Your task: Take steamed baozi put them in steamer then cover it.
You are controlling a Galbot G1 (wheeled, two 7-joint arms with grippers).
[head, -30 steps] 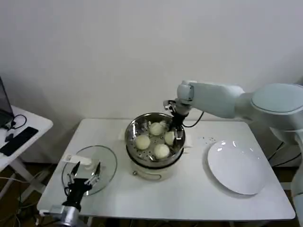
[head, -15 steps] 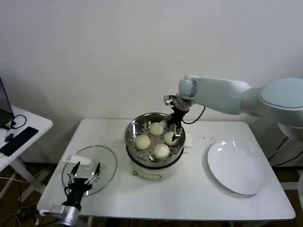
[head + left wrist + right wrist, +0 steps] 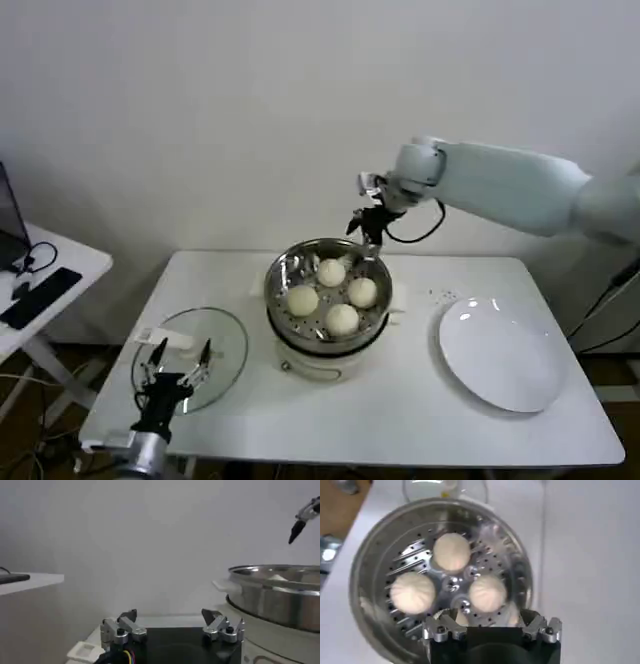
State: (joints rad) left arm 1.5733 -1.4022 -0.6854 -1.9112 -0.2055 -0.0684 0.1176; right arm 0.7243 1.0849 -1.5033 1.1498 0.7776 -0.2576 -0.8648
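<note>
The steamer [image 3: 280, 268], a shiny perforated basket on a white pot, stands mid-table with several off-white baozi [image 3: 342, 318] lying in it. My right gripper [image 3: 370, 225] hangs open and empty above the basket's back rim. From the right wrist view I look down on the steamer [image 3: 370, 560], the baozi [image 3: 451, 551] and the open right gripper [image 3: 490, 617]. The glass cover [image 3: 225, 340] lies flat at the table's front left. My left gripper [image 3: 178, 358] hovers open over it. In the left wrist view the left gripper [image 3: 170, 620] is open, beside the steamer [image 3: 280, 592].
A large white plate [image 3: 500, 350] lies on the table's right side. A low side table [image 3: 60, 262] with dark devices stands off to the left. A white wall runs close behind the table.
My right gripper has lifted out of the steamer and drawn back above its rim, leaving a baozi in the basket. The left arm has barely moved.
</note>
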